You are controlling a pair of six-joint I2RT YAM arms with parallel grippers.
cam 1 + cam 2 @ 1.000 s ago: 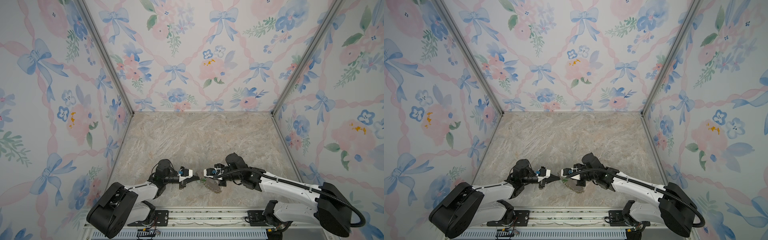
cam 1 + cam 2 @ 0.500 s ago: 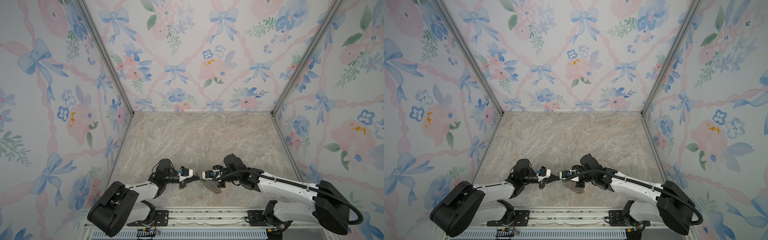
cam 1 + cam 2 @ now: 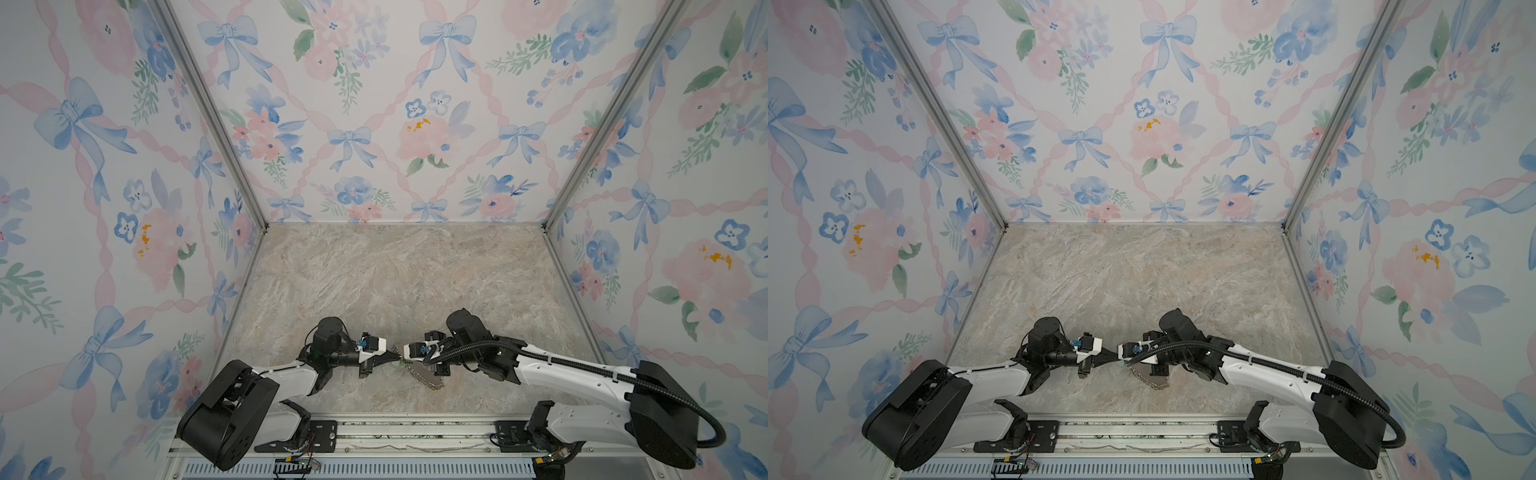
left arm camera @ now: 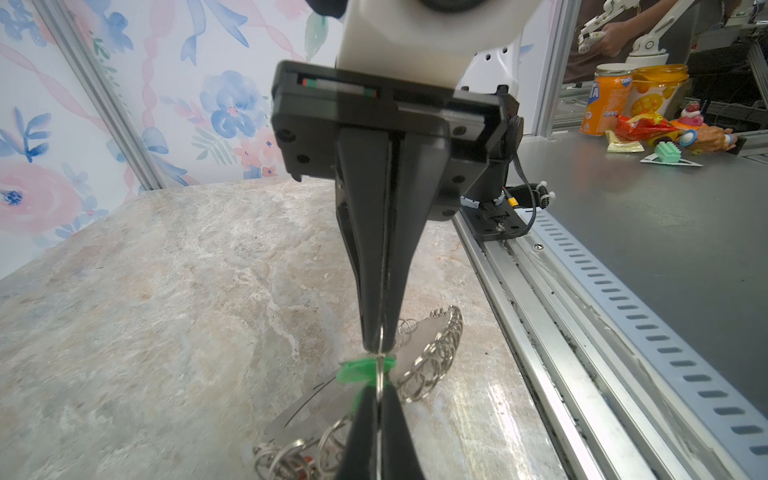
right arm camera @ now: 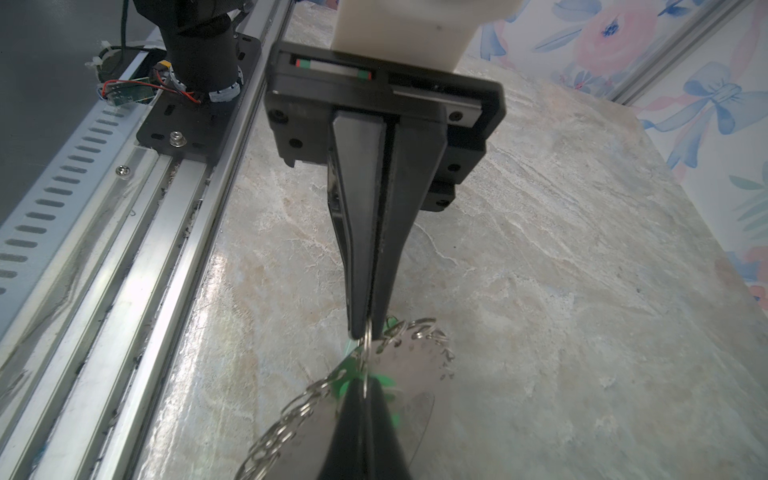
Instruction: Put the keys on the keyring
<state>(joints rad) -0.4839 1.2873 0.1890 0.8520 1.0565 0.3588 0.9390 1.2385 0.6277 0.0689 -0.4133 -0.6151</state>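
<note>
Fingers on both arms are pressed fully shut and meet tip to tip. The left fingers seem to pinch the green key. The right fingers clamp one thin wire ring on the rim of the keyring. That wire crosses the key's head, so we judge that the threading of this key is the step in hand; whether it is hooked on, we cannot tell.

In both top views the keyring sits at the lower middle, under the right wrist. It looks tilted, with its low end towards the front rail. A red speck among the rings may be a key that is on; it is too small to be sure. We see no yellow or blue keys anywhere, so we judge that much of the task is left.

Around it lies a marbled beige desk. Floral wallpaper with blue bows closes three sides, and the rail along the lower edge carries both arm bases.
</note>
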